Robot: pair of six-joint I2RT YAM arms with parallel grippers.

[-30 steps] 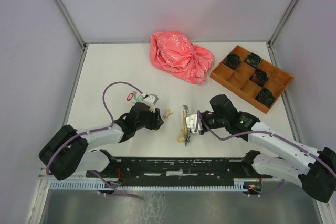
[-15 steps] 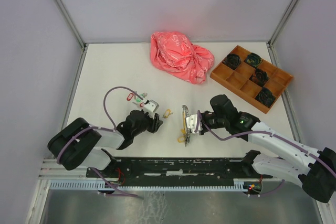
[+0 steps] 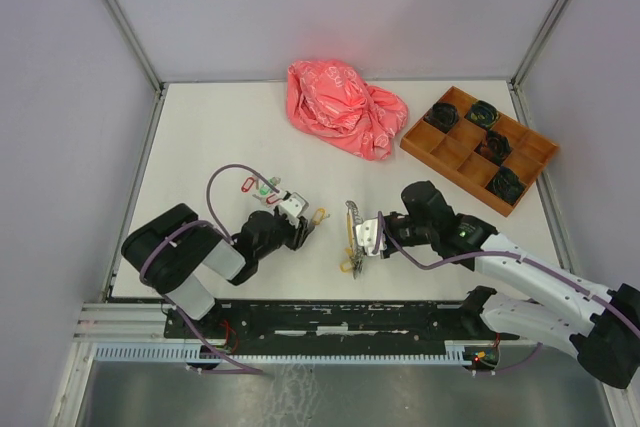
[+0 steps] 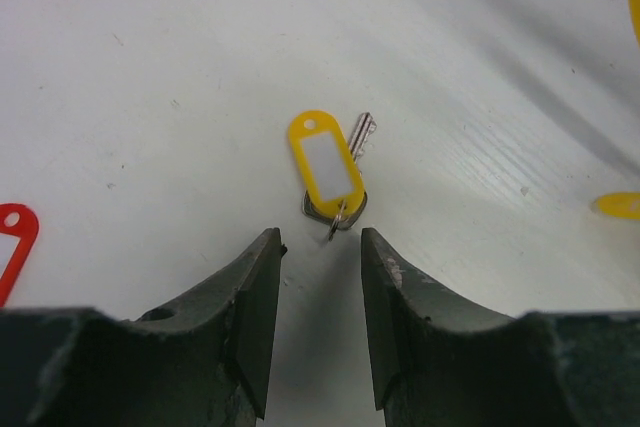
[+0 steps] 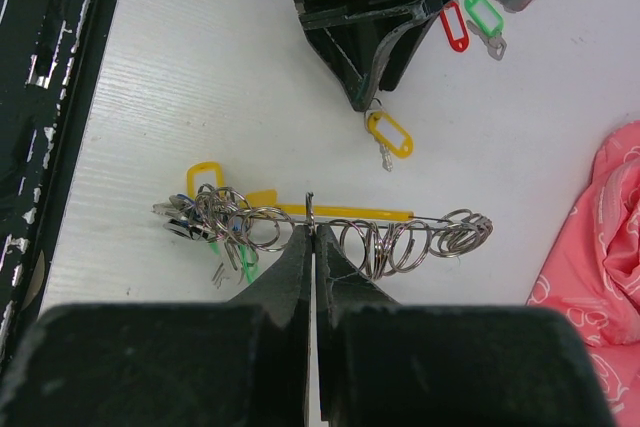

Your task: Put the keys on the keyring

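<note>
A key with a yellow tag (image 4: pixel 325 172) lies flat on the white table, just ahead of my left gripper (image 4: pixel 320 247), which is open and empty, its tips close to the tag's small loop. The key also shows in the top view (image 3: pixel 319 215) and in the right wrist view (image 5: pixel 388 135). My right gripper (image 5: pixel 313 232) is shut on the keyring (image 5: pixel 350 213), a thin wire ring with a yellow part, held edge-on well above the table. Several small loops and tagged keys hang on it. A red-tagged key (image 5: pixel 453 27) and a green-tagged key (image 5: pixel 483 15) lie behind the left gripper.
A crumpled pink bag (image 3: pixel 345 107) lies at the back middle. A brown compartment tray (image 3: pixel 480 147) with dark items stands at the back right. The black rail (image 3: pixel 330 317) runs along the near edge. The left arm's purple cable (image 3: pixel 225 175) loops over the table.
The left arm has folded in and turned its gripper a little, beside the yellow-tagged key. The right arm and the keyring have not moved.
</note>
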